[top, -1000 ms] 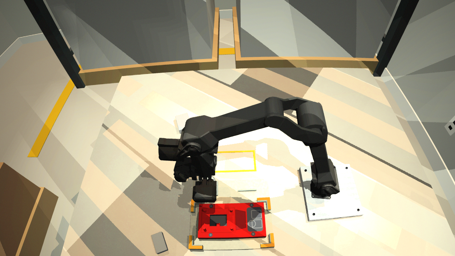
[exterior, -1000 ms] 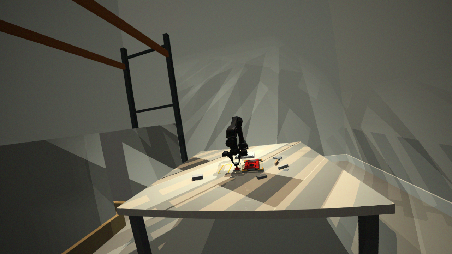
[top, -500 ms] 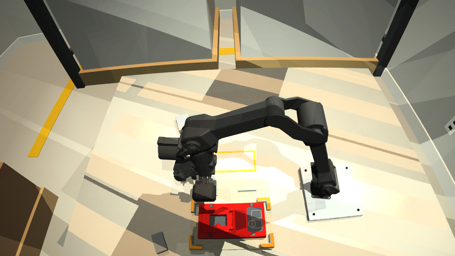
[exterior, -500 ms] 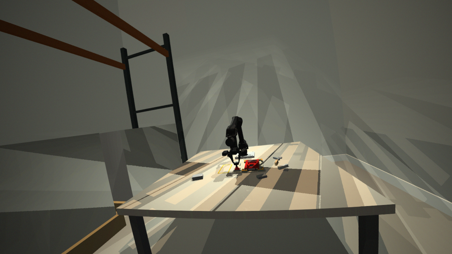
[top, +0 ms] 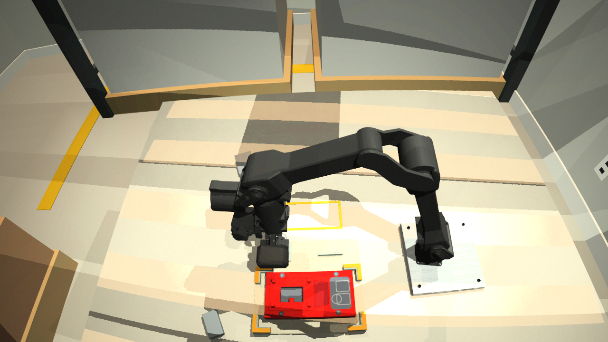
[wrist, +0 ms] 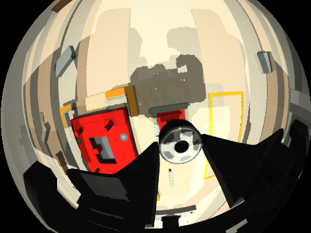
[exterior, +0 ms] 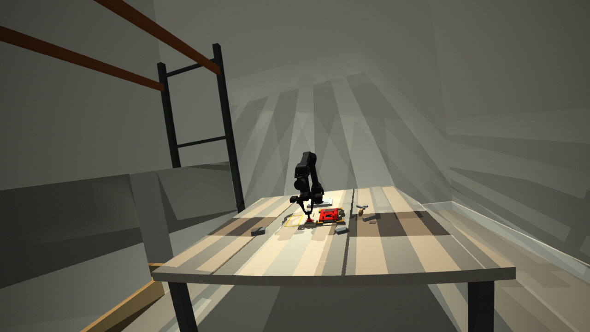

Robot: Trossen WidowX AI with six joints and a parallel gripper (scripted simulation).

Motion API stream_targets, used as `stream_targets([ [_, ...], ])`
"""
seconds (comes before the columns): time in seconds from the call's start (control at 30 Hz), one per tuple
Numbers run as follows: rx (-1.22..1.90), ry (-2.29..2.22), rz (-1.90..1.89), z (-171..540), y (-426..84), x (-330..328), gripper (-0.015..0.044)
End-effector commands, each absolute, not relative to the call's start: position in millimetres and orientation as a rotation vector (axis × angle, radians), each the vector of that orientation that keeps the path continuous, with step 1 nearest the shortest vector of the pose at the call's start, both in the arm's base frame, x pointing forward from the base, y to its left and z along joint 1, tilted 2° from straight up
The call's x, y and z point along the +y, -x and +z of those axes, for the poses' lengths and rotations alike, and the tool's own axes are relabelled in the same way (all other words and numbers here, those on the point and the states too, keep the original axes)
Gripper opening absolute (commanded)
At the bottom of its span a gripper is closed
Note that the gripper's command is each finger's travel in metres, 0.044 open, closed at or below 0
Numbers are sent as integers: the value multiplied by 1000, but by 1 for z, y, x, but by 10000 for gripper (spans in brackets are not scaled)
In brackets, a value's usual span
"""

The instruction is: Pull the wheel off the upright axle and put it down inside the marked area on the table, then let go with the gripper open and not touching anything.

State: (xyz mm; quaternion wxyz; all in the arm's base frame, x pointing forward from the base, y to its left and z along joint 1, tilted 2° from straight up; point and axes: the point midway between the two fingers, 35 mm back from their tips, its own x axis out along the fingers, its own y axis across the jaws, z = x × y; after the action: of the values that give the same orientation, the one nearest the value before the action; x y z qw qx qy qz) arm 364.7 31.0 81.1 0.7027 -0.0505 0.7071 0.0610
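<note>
My gripper [wrist: 179, 142] [exterior: 308, 213] is shut on the wheel, whose round grey-and-white face with a dark centre hole [wrist: 181, 137] shows between the two black fingers in the wrist view. Below it is a small red stand [wrist: 172, 116] [exterior: 308, 220] with a grey edge. The axle is hidden under the wheel, so I cannot tell whether the wheel is still around it. The marked area's yellow outline [top: 340, 214] [wrist: 227, 94] lies flat on the table, to the right of the wheel in the wrist view. In the top view the arm hides the wheel and fingers.
A red board [top: 314, 278] [wrist: 124, 149] lies beside the stand between orange corner brackets [top: 359, 272] [wrist: 133, 100]. One grey block [top: 213, 324] [exterior: 341, 229] [wrist: 65, 61] lies past the board, another [exterior: 257, 231] [wrist: 265, 62] past the marked area. A thin grey bar [top: 329, 254] [wrist: 171, 178] is nearer the arm's base.
</note>
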Motion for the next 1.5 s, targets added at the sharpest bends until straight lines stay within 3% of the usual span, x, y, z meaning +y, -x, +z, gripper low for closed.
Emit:
stream_targets([
  [0.0, 1560, 115, 142, 87, -365, 31, 0],
  [1.13, 1571, 113, 137, 118, -364, 29, 0],
  [1.47, 1567, 117, 136, 122, -349, -27, 0],
])
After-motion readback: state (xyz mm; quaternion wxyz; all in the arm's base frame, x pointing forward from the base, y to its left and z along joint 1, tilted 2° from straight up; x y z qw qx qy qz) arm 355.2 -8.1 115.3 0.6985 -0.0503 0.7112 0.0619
